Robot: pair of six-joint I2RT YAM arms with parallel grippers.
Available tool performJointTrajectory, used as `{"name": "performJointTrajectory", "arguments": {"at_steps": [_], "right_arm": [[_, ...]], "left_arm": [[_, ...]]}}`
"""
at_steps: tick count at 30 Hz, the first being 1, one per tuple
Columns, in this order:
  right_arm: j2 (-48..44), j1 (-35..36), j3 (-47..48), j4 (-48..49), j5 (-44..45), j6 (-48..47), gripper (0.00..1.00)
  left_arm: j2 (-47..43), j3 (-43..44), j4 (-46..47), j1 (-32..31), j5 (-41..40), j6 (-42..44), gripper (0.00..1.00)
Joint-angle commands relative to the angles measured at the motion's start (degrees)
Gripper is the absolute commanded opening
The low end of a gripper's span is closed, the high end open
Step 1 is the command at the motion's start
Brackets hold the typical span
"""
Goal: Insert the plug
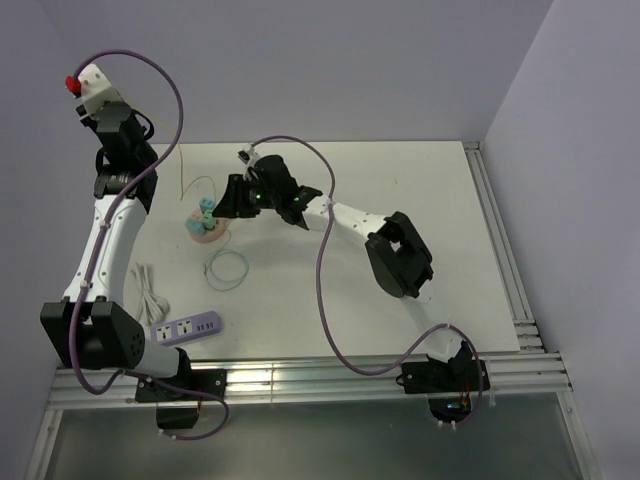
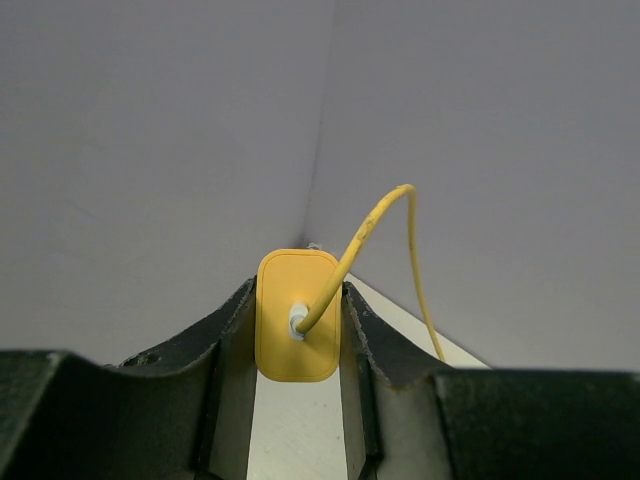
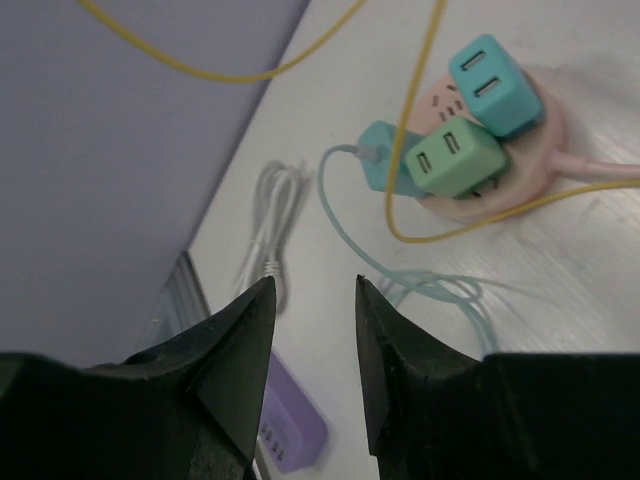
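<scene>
Aloft, left hand (image 2: 298, 292) gripping yellow plug (image 2: 282, 312), back facing wrist camera, right hand (image 3: 314, 284) parted

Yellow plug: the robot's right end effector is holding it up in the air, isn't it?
No. The left end effector holds the yellow plug up in the air; the left wrist view shows it. The right end effector holds nothing.

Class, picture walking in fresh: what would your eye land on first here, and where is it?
First, the yellow plug, clamped in the left end effector held high before the wall corner, its cable trailing away. Then the round pink socket hub on the table's left, crowded with teal and green adapters, beside the empty right end effector.
</scene>
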Motion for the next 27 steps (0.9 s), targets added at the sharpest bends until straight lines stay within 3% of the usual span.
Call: {"name": "performJointTrajectory", "arguments": {"at_steps": [1,9,14,22,27], "right_arm": [[1.2,0.5,0.2,12.0,-5.0,4.6,0.45],[0.6,2.0,-1.1,7.9,-2.9,-0.4,0.53],[2.1,2.5,2.6,-2.1,0.4,-8.3,0.65],[3.4,2.5,4.1,-8.5,7.9,-13.9,0.66],[6.1,2.5,6.8,-8.9,7.5,-14.0,0.66]], "left_arm": [[1.6,1.0,-0.4,2.7,7.0,-6.5,0.0],[6.2,0.2,-6.5,4.4,8.8,-11.3,0.0],[5.5,-0.4,-7.5,4.4,10.8,-14.2,0.0],[1.0,-5.1,-7.8,4.4,12.7,-22.4,0.0],[-3.5,-8.6,-7.3,4.4,14.1,-26.8,0.0]]}}
